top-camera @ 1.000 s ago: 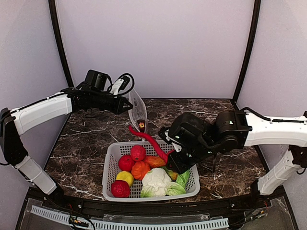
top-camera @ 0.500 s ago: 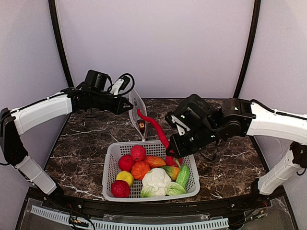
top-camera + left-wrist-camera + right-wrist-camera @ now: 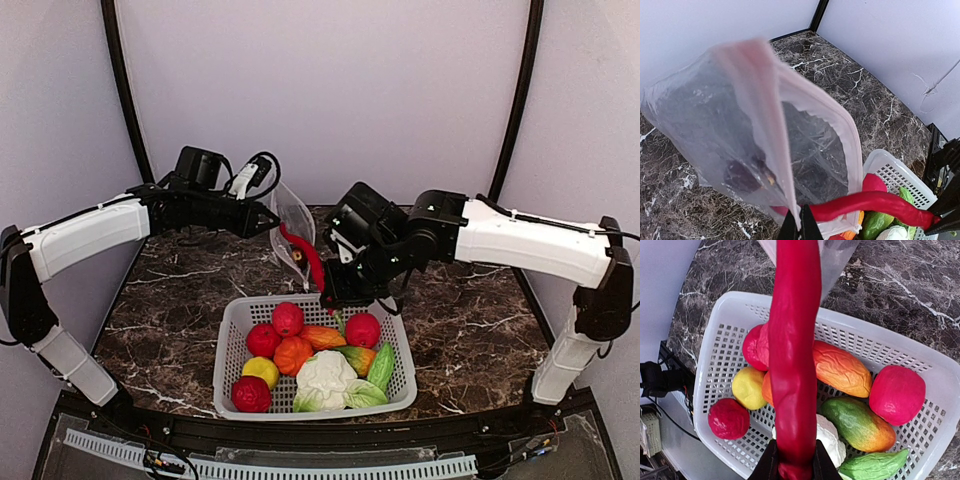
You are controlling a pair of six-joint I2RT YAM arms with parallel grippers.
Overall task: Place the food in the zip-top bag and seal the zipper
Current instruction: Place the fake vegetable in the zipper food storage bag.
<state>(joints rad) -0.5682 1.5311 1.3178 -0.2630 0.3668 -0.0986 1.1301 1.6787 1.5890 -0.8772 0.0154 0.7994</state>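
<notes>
My left gripper (image 3: 270,221) is shut on the rim of the clear zip-top bag (image 3: 292,232) and holds it up above the table; in the left wrist view (image 3: 800,225) the bag (image 3: 725,120) hangs open with a dark item inside. Its zipper (image 3: 852,145) runs round the open mouth. My right gripper (image 3: 330,296) is shut on a long red chili pepper (image 3: 303,252), whose tip reaches the bag's mouth. The right wrist view shows the pepper (image 3: 794,355) between the fingers (image 3: 767,465). More food lies in the white basket (image 3: 233,345).
The basket holds red fruits (image 3: 362,329), an orange one (image 3: 293,353), a yellow one (image 3: 261,371), a white cauliflower (image 3: 325,376) and green pieces (image 3: 381,366). It stands at the table's front middle. Dark marble table (image 3: 170,310), black corner posts (image 3: 125,90).
My right arm has lifted the red pepper out of the basket and swung it back and left to the bag's mouth. The left arm holds still.
</notes>
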